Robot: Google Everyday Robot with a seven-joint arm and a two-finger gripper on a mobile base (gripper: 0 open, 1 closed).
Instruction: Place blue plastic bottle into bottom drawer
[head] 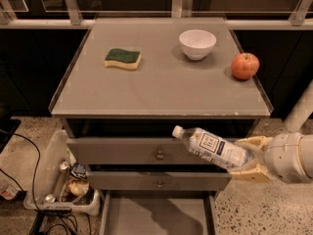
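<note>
The blue plastic bottle (211,147), clear with a white cap and a pale label, is held tilted with its cap up to the left, in front of the upper drawer fronts. My gripper (248,159) is shut on the bottle's base end at the right of the cabinet. The bottom drawer (146,217) is pulled open at the bottom of the view, a grey tray with a bare floor, below and left of the bottle.
On the grey cabinet top (161,89) lie a green-and-yellow sponge (122,58), a white bowl (197,43) and a red apple (245,65). Two closed drawer fronts with knobs (159,155) sit above the open drawer. A clear bin of clutter (66,182) stands on the floor left.
</note>
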